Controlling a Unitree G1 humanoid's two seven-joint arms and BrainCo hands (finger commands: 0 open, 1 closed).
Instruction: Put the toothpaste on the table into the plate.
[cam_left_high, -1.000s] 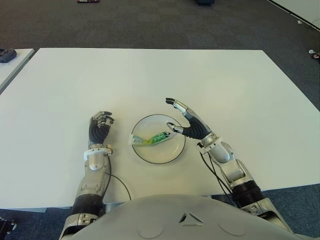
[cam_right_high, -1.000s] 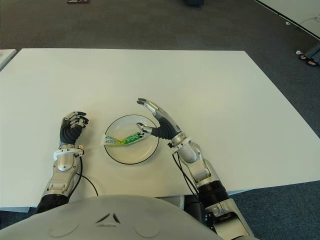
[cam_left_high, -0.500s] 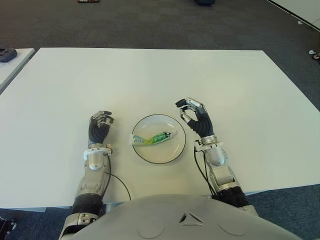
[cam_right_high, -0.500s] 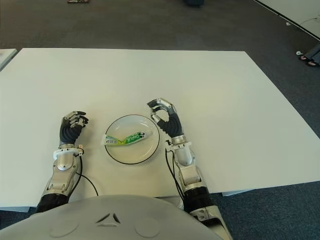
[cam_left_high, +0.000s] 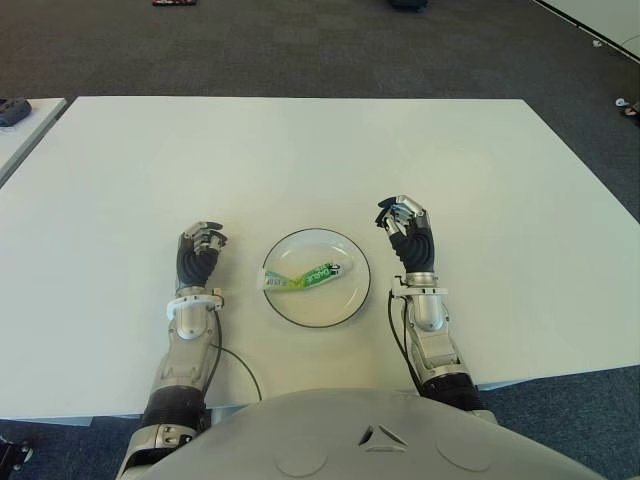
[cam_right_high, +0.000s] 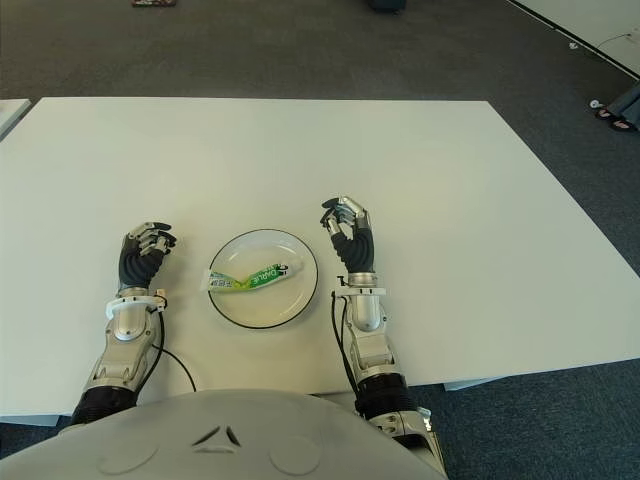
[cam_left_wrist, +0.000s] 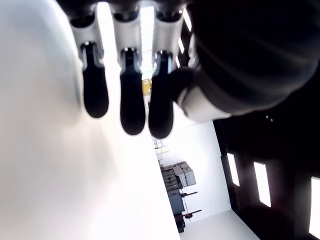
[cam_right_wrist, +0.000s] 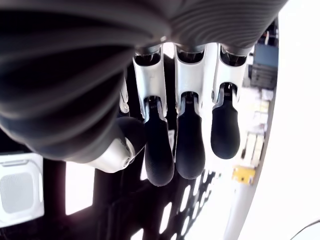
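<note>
A green and white toothpaste tube (cam_left_high: 304, 276) lies inside the round white plate (cam_left_high: 340, 301) near the table's front edge. My right hand (cam_left_high: 405, 233) stands just to the right of the plate, apart from it, with its fingers (cam_right_wrist: 190, 145) curled and nothing in them. On the plate's left, my left hand (cam_left_high: 200, 250) shows with its fingers (cam_left_wrist: 132, 102) curled and holding nothing.
The white table (cam_left_high: 300, 160) stretches far beyond the plate. A second white table's corner (cam_left_high: 20, 125) with a dark object on it shows at the far left. Dark carpet surrounds the tables.
My right hand has drawn back from over the plate to its right side and curled its fingers shut. The toothpaste stays in the plate. The left hand has not moved.
</note>
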